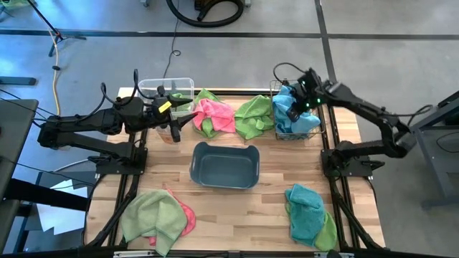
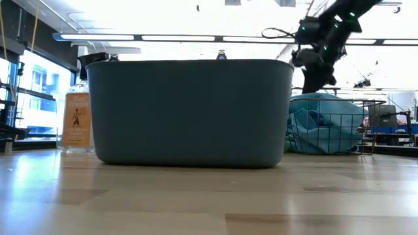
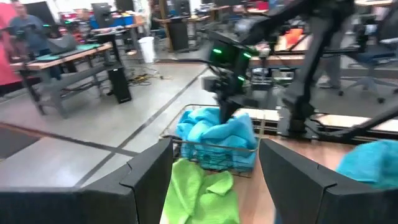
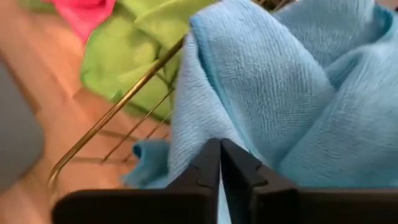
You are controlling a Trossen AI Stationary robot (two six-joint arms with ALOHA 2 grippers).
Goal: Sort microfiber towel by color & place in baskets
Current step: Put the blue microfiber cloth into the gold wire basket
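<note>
Over by the far right corner, the right gripper (image 1: 292, 113) hangs above the wire basket (image 1: 315, 132), jaws together with nothing between them, touching the blue towels (image 1: 295, 107) heaped inside. The left gripper (image 1: 188, 118), jaws apart, waits beside the clear bin (image 1: 166, 84). The grey tub (image 1: 224, 165) sits mid-table.

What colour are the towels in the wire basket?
Blue towels; the wire basket shows best in the high view.
</note>
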